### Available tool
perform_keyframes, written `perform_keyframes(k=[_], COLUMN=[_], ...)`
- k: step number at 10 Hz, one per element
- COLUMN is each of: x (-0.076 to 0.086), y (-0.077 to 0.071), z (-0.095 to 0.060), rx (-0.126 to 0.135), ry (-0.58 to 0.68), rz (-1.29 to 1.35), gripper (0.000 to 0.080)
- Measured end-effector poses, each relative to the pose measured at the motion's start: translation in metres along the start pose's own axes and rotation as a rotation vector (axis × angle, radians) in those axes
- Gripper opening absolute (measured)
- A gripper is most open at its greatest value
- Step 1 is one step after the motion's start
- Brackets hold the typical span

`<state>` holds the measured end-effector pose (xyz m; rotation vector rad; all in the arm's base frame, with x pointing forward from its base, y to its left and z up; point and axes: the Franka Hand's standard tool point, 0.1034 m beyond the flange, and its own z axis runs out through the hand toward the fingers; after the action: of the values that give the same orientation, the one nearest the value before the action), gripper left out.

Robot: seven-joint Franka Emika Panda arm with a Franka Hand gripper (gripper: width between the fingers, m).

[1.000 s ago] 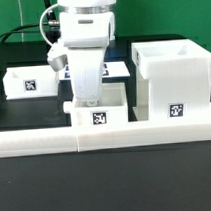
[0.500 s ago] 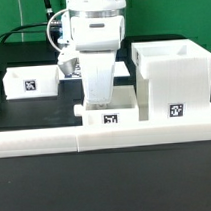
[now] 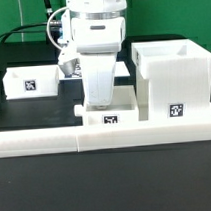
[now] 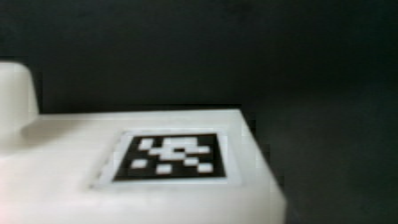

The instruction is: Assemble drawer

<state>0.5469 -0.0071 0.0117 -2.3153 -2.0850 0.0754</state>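
The large white drawer housing [image 3: 172, 75] stands at the exterior view's right, with a tag on its front. A small open-top tray [image 3: 125, 114] with a tag and a side knob [image 3: 77, 108] sits in the middle, close to the housing's left side. My gripper [image 3: 98, 102] reaches straight down into this tray. Its fingertips are hidden behind the tray wall. A second small tray [image 3: 30, 82] stands at the left. The wrist view shows a white tray surface [image 4: 71, 150] with a tag [image 4: 173, 157], very close and blurred, and no fingers.
A long low white bar [image 3: 55, 142] runs across the middle of the table, right in front of the middle tray and the housing. The table is black. Cables hang behind the arm at the back.
One second ago the gripper and the middle tray were further left. Both have moved together to the right, toward the housing. In the last half second nothing moved.
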Motion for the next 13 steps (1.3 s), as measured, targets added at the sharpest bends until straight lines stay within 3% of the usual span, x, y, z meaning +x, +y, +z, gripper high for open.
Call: perform_keyframes(k=[1,2,3,6,9,13], x=[0.000,0.002,0.002,0.009,0.007,0.017], y=[0.000,0.001,0.000,0.004,0.002,0.000], z=[0.000,0.001,0.002,0.002,0.003,0.002], rx=[0.003,-0.025,-0.028,-0.095,-0.087,-0.070], ry=[-0.001,0.007,0.009,0.024,0.022,0.008], rz=[0.002,0.000,0.000,-0.017,-0.015,-0.032], gripper=[0.0042,0.0042,0.0042,0.0042,0.0042,0.0042])
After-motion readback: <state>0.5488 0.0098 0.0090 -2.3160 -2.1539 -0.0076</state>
